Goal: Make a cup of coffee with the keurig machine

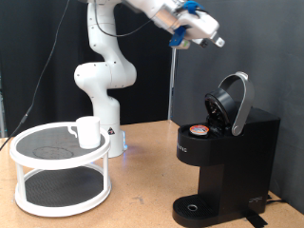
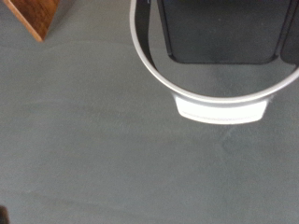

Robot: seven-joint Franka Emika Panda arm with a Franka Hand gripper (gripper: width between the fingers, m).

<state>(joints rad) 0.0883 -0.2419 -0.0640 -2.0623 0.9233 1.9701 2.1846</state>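
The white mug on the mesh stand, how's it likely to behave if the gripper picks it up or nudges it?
The cup looks like glazed ceramic, so probably rigid, smooth and somewhat slippery. It stands upright on the top tier of the white stand; a push would likely slide it rather than tip it. Dropped, it could chip.

Keurig machine [image 1: 226, 161]: matt black plastic body, glossier black inside open lid, silver rim [image 2: 215, 89] looks smooth metallic. Cup [image 1: 86, 131]: smooth glossy white ceramic. Stand [image 1: 59, 166]: white painted frame, dark mesh shelves. Table [image 1: 142, 195]: smooth brown wood. Robot arm [image 1: 100, 71]: glossy white plastic shell.
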